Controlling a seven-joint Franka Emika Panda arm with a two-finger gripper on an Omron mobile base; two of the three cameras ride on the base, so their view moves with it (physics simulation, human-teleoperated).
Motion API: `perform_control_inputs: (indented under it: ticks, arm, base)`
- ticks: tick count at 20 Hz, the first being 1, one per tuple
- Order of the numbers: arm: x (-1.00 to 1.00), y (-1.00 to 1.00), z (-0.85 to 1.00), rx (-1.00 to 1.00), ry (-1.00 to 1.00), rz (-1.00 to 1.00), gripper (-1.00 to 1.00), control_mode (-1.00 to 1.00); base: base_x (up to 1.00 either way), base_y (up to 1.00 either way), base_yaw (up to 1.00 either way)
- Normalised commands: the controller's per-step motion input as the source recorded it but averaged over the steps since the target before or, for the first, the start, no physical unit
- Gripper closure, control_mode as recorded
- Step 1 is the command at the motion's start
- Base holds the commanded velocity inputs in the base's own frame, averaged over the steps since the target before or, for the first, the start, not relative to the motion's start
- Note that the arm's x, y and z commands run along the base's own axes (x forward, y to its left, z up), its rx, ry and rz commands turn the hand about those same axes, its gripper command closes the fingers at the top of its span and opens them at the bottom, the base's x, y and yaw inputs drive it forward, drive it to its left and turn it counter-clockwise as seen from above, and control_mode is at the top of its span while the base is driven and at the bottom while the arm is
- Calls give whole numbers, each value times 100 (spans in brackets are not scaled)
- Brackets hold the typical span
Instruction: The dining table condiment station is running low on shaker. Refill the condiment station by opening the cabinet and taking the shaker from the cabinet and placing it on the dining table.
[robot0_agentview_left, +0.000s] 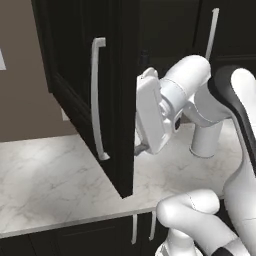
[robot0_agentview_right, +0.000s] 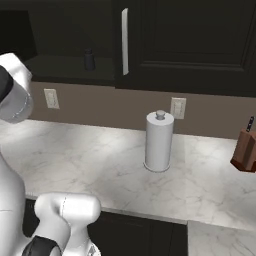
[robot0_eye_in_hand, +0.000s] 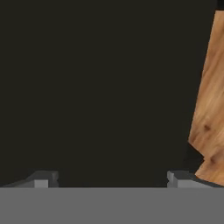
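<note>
The tall black cabinet's door (robot0_agentview_left: 80, 90) stands swung out over the counter, its long silver bar handle (robot0_agentview_left: 97, 100) facing me. Inside the opened cabinet, a small dark shaker (robot0_agentview_right: 89, 59) stands upright on the shelf. My white hand (robot0_agentview_left: 152, 112) hangs just behind the door's free edge, which hides most of its fingers. In the hand view my gripper (robot0_eye_in_hand: 109, 180) is open, fingertips (robot0_eye_in_hand: 41, 179) wide apart with nothing between them, facing a dark surface close ahead. The dining table is out of view.
A white paper towel roll (robot0_agentview_right: 159, 141) stands on the marble counter (robot0_agentview_right: 90, 160). A wooden knife block (robot0_agentview_right: 245, 147) sits at the right edge. The neighbouring cabinet door (robot0_agentview_right: 190, 40) is closed. Wall outlets (robot0_agentview_right: 51, 98) are above the counter. Wooden floor (robot0_eye_in_hand: 212, 109) shows past the door.
</note>
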Motion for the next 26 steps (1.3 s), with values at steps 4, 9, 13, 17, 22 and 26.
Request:
perform_control_inputs:
  ticks: [4, 9, 13, 17, 22, 26]
  arm:
    - [-4, 100, -7, -7, 0, 27, -100, -100]
    - [0, 88, -3, -9, -16, 14, -100, -100]
    - [0, -17, -12, -2, -27, -8, -100, -100]
    - [0, -81, -15, 1, -33, -19, -100, -100]
    - [0, -100, -6, 7, -34, -19, -100, -100]
    - [1, -100, 0, 11, -35, -14, -100, -100]
  base:
    - [0, 0, 0]
    - [0, 0, 0]
    - [0, 0, 0]
    - [0, 0, 0]
    - [0, 0, 0]
    - [0, 0, 0]
